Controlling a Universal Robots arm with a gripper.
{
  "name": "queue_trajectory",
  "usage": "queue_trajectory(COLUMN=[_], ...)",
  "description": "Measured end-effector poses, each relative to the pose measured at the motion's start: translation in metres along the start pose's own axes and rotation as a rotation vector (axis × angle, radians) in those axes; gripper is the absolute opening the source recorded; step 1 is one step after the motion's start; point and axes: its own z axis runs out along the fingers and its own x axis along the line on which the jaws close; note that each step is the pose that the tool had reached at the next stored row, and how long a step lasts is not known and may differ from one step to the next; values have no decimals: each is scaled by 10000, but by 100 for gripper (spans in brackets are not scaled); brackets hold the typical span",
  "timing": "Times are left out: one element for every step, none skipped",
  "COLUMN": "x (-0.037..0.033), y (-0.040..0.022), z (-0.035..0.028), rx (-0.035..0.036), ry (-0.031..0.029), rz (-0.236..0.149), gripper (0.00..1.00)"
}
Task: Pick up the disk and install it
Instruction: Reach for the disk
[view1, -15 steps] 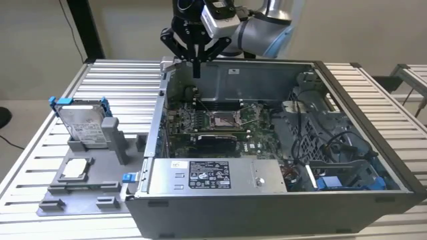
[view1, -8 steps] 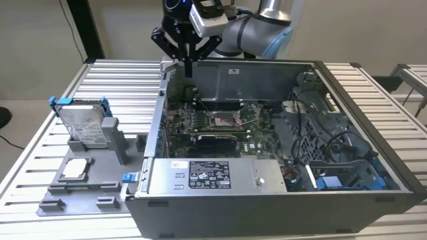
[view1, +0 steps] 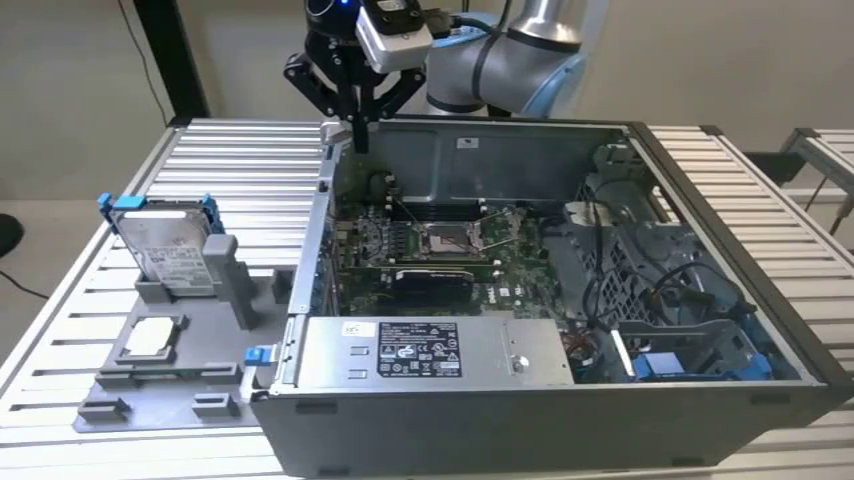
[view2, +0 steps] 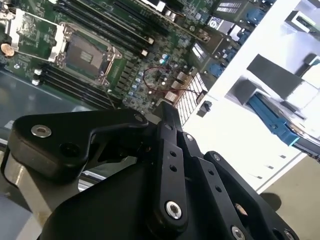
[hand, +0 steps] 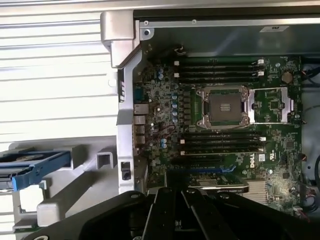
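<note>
One disk upright in the grey holder, motherboard inside the open case, empty hand pressed together above.

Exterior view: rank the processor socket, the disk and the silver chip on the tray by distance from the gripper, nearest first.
1. Processor socket: inside the case, closest to the gripper.
2. Disk: upright in its stand, exterior view's left.
3. Silver chip: flat on the tray, nearer the camera than the disk.

wall: beige | table: slatted metal | floor: pale grey
</note>
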Motion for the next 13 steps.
queue_trajectory(x=[22,48,77,105,134,164,191,219,248,278,311,346,385], y=[1,2,1,0,-2,-4,-6,-8,-9,-12,-14,-17,-19], z=[-1,0,-1,-1,-1,-2,-2,-2,-2,-3,-3,-3,-3], rx=[1,0,0,0,0,0,0,0,0,0,0,0,0], ry=[1,0,0,0,0,0,0,0,1,1,0,1,1], rz=[0,0,1,0,-1,-2,-2,-3,-4,-5,-8,-9,-12], gripper=[0,0,0,0,0,0,0,0,0,0,0,0,0])
